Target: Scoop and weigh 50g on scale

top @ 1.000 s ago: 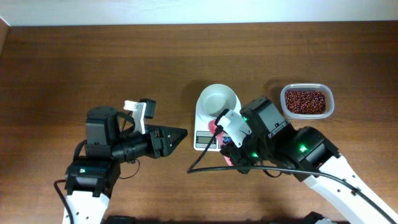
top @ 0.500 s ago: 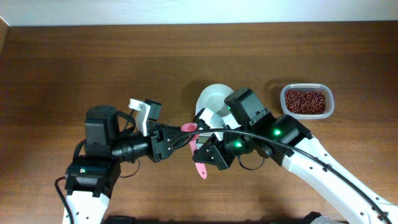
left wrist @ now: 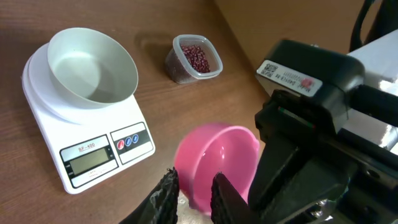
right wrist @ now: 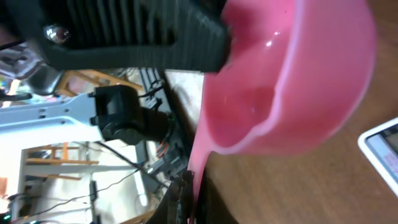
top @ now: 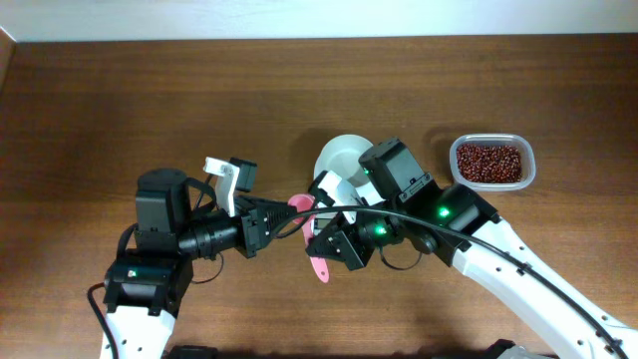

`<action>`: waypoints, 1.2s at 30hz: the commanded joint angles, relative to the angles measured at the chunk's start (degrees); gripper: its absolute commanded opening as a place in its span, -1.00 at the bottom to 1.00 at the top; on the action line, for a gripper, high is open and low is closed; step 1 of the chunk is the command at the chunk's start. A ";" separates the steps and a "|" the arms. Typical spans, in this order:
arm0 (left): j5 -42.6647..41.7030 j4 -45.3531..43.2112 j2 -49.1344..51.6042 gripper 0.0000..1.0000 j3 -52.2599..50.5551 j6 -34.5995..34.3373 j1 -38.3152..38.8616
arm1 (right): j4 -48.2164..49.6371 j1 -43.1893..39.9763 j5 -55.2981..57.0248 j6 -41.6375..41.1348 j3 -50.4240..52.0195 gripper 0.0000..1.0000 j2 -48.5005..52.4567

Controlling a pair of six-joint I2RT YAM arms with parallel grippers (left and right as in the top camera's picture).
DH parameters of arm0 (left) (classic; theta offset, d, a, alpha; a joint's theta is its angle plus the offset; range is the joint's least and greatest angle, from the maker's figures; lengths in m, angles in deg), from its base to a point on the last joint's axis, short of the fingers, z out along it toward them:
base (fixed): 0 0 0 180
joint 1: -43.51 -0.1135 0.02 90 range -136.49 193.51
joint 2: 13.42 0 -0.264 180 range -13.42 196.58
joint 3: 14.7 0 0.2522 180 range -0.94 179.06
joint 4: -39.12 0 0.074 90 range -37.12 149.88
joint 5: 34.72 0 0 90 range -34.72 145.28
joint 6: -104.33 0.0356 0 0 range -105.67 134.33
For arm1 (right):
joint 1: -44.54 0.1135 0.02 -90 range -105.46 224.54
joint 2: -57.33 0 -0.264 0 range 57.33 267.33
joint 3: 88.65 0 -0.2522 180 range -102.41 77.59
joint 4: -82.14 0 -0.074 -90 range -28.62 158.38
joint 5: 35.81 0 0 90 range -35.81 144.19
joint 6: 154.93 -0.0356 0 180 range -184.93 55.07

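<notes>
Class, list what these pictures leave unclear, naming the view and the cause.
1. Reading on the small white digital scale: overhead, the right arm covers its display; left wrist, digits too small.
2. Whether the left claw grips the pink plastic scoop: left wrist, bottom edge cuts off its fingers.
3. Most of the scale: right wrist, cut by right edge.
</notes>
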 commanded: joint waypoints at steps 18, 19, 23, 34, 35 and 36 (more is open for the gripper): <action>30.49 -2.69 4.52 -1.00 0.28 -35.98 0.15 | 3.19 6.08 16.17 0.35 -0.94 0.98 0.11; 30.47 -2.69 4.52 -1.00 0.28 -41.81 0.15 | 3.19 5.66 16.11 0.26 -1.36 0.98 -0.42; 28.68 -2.71 4.52 -1.00 0.28 -45.42 0.17 | 0.37 -4.20 16.06 -6.93 -1.53 0.98 -13.07; 25.99 3.56 4.52 -1.00 0.28 -66.18 0.17 | 20.70 -5.68 -1.73 -15.13 -1.31 0.72 4.44; 26.29 4.00 4.52 -1.00 0.28 -66.18 0.17 | 21.49 -4.26 -1.70 -15.10 -1.31 0.70 4.87; 26.27 4.04 4.52 -1.00 0.28 -66.16 0.17 | 21.92 -2.78 0.24 -15.08 -1.31 0.64 4.96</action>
